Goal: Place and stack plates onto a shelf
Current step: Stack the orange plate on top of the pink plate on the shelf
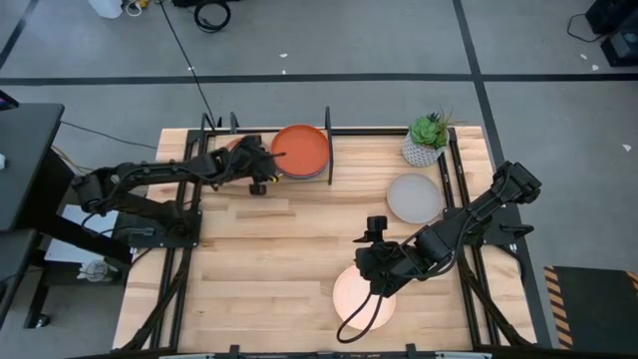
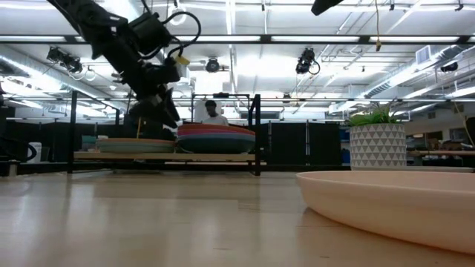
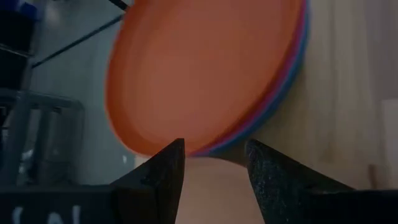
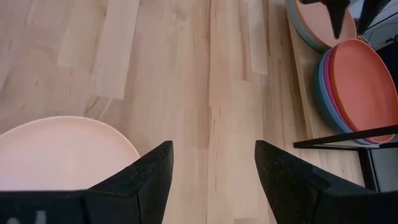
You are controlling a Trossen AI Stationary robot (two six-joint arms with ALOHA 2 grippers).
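Two round smooth plates, cream and grey, lie on wood-grain tabletop.

My fingers are dark and finely grainy, matt like moulded plastic. The table under me is pale wood with plain visible grain. The orange-red plate and cream plate look smooth, matt plastic. The shelf has thin black metal rods.
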